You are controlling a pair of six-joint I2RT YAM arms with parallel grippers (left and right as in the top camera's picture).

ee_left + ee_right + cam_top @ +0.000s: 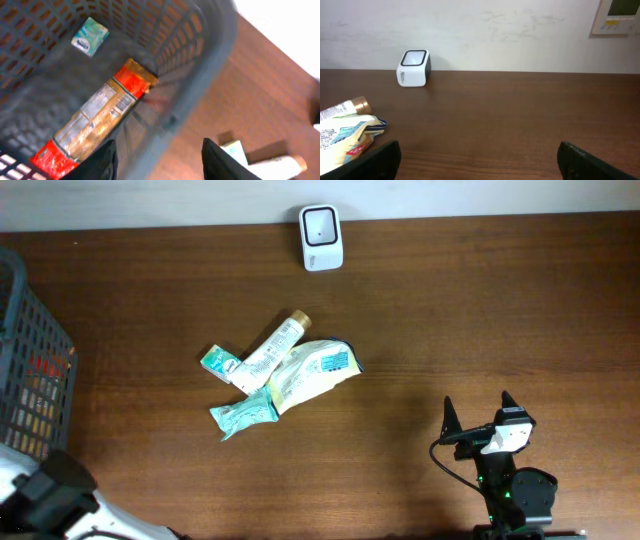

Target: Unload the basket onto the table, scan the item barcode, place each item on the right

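Count on inspection: one scanner (pixel 321 237) at 12 o'clock of the table (pixel 500 310). One basket (pixel 25 370) at 9 o'clock. Four loose items near centre: one tube (pixel 268 352), one yellow pouch (pixel 312 372), one small green box (pixel 220 361), one teal packet (pixel 243 413). Two items inside the basket: one red-and-gold pack (pixel 95 117), one small teal pack (pixel 89 36).

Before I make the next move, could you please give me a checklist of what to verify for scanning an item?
1. Barcode scanner upright, nothing in front of it: ok.
2. Right gripper fingers wide apart, nothing held: ok.
3. Left gripper above the grey basket, fingers apart, nothing between them: ok.
4. Items apart enough for a clean single pick: not ok; the tube, the yellow pouch and the teal packet lie touching in one heap.
5. A barcode facing up on any of them: cannot tell.
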